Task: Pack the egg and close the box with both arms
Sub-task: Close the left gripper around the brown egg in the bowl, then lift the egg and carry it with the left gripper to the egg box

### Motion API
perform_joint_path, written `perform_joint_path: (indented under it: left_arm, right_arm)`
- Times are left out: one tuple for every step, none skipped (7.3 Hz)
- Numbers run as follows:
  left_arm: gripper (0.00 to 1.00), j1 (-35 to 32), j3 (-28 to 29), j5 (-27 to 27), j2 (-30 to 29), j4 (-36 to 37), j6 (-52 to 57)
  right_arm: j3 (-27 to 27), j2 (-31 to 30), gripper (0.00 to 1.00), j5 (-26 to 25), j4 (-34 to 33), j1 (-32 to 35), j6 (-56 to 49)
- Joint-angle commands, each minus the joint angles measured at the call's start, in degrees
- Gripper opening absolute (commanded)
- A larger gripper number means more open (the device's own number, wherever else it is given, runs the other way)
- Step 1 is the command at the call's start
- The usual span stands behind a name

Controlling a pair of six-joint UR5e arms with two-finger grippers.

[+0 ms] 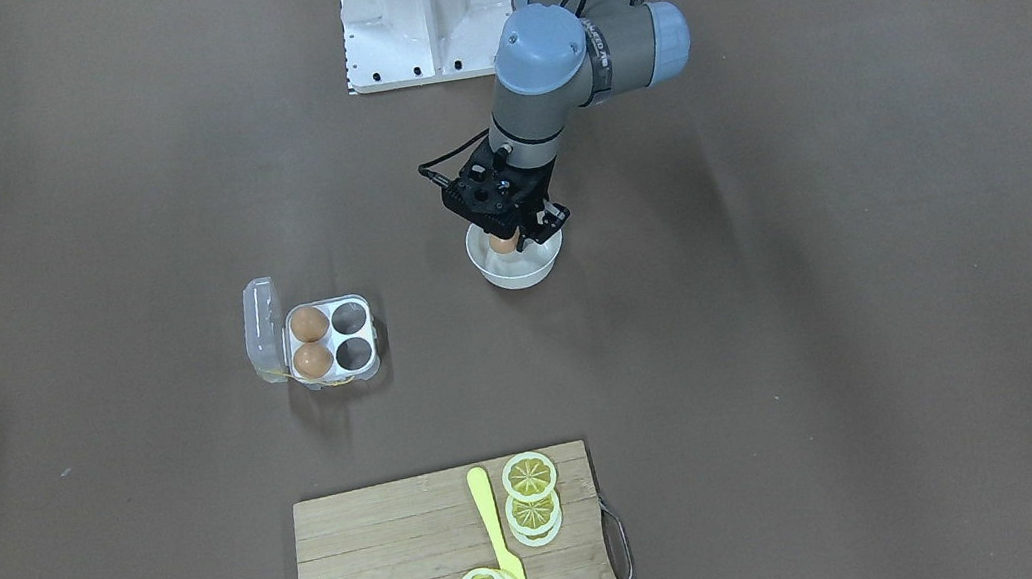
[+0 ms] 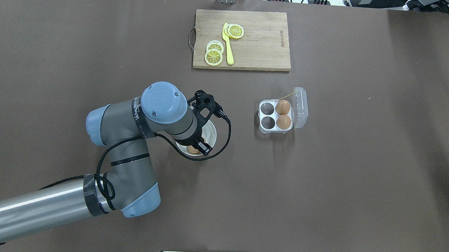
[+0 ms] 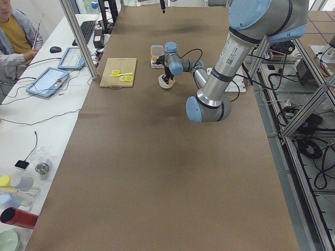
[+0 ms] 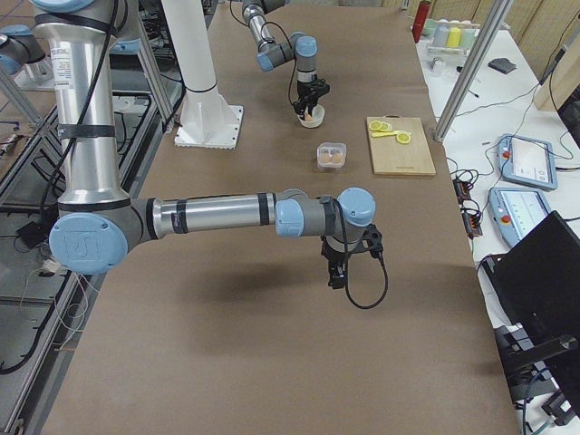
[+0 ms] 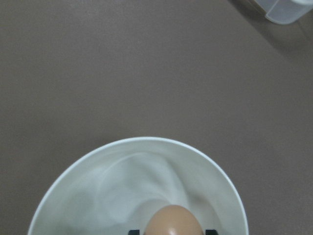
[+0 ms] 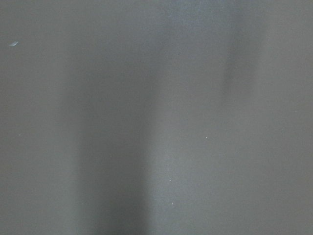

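My left gripper (image 1: 507, 242) reaches down into a round white bowl (image 1: 525, 278) and is shut on an orange-brown egg (image 1: 502, 244). In the left wrist view the egg (image 5: 172, 221) sits between two black fingertips (image 5: 211, 232) over the bowl's (image 5: 146, 142) inside. The clear box (image 1: 332, 339) stands open to the view's left, its lid (image 1: 262, 330) folded back. Two eggs (image 1: 309, 325) fill the cells by the lid; the other two cells are bare. My right gripper (image 4: 340, 267) shows only in the exterior right view, above bare table; it is open.
A wooden cutting board (image 1: 394, 569) with lemon slices (image 1: 529, 477) and a yellow knife (image 1: 503, 554) lies at the table's far side from the robot. The white fixed base (image 1: 422, 15) stands behind the bowl. In the overhead view the box (image 2: 275, 115) is right of the bowl (image 2: 211, 135).
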Motion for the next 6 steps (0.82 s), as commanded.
perform_joint_path:
  left_arm:
    - [0.0,-0.23,-1.01,-0.05,-0.45,1.85,-0.16]
    - [0.0,-1.54,-2.15,-0.05,-0.37,0.56,0.1]
    - [0.0,-3.29,-3.12,-0.05,-0.72,-0.76,0.02]
    - [0.0,-3.92,-3.39,0.65,-1.25,-4.78,0.19]
    - [0.0,-3.58,-3.04,6.48,-1.6,-9.34,-2.94]
    - [0.0,-1.74,-2.17,12.81,-2.56,-12.08,-5.84]
  right_arm:
    - [0.26,0.0,1.0,0.0,-0.01,0.0,0.01]
    - [0.27,0.0,1.0,0.0,0.07,0.0,0.01]
    - [0.27,0.09,1.0,0.09,0.08,0.0,0.01]
    - [0.18,0.09,1.0,1.22,-0.01,0.0,0.01]
    - [0.18,0.09,1.0,1.32,0.07,0.0,0.01]
    - [0.18,0.09,1.0,1.41,0.08,0.0,0.01]
